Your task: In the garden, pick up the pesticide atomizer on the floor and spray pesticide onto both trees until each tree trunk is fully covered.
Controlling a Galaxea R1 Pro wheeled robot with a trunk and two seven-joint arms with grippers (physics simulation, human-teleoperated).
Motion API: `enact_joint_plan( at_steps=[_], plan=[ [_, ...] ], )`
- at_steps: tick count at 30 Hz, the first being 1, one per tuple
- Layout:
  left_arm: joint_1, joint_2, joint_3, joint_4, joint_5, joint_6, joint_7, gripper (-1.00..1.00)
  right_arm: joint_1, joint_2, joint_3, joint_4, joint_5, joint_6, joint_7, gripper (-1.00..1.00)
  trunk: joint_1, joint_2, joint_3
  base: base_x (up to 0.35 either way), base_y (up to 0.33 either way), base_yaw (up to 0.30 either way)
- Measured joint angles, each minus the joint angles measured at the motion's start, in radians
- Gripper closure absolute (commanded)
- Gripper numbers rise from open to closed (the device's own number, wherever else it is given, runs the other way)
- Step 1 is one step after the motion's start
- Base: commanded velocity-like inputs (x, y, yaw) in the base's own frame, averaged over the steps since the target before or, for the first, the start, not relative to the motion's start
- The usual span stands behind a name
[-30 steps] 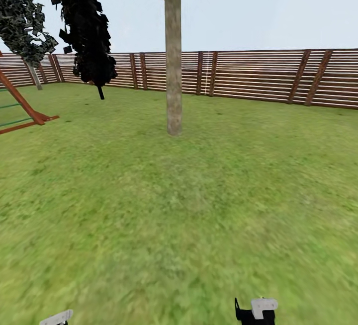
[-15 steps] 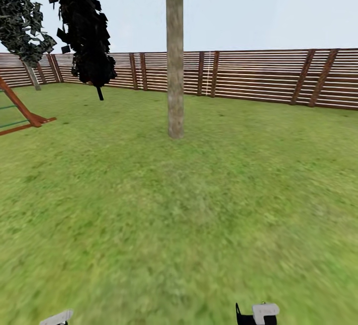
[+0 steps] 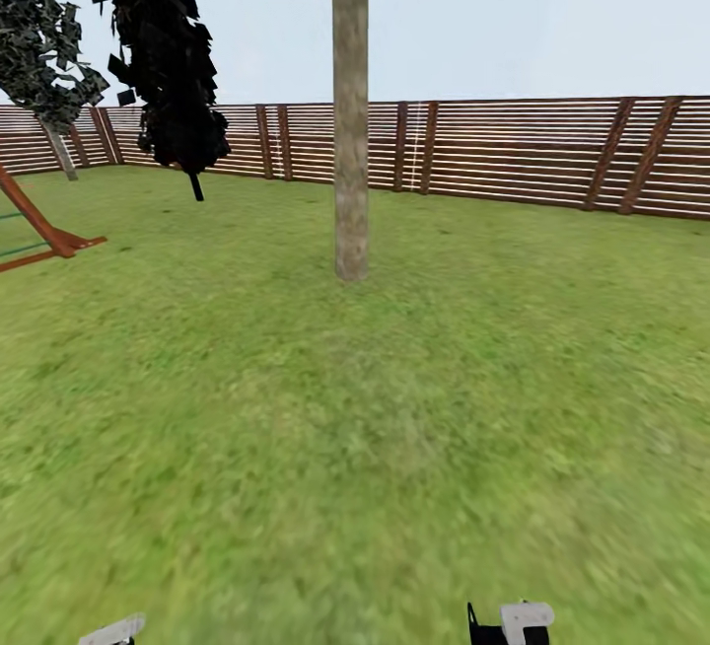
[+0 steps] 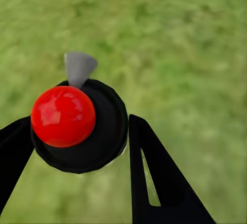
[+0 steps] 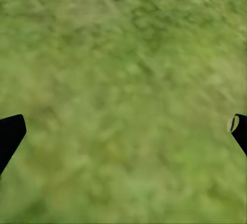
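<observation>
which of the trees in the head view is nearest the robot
The tree with the bare grey-tan trunk mid-lawn; the near-black cypress and the leaning tree at far left stand further back by the fence.

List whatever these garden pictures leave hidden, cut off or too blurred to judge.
- Tree crown: head view, cut off by the top edge.
- Atomizer bottle: left wrist view, hidden beneath its own red cap and black collar, gripped in the left tool.
- Right tool: right wrist view, fingers cut off by the side edges.
- Swing frame: head view, cut off by the left edge.
- Grass: right wrist view, blurred.
</observation>
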Motion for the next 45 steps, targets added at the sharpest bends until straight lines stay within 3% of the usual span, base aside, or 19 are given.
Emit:
enact_joint_plan(
  at_steps=[45],
  plan=[
    [0.0,0.0,0.0,0.0,-0.002,0.0,0.0,1.0,0.001,0.0,-0.001,-0.001,0.0,0.0,0.0,-1.0,0.0,0.0,0.0,0.339,0.074,-0.012]
  ],
)
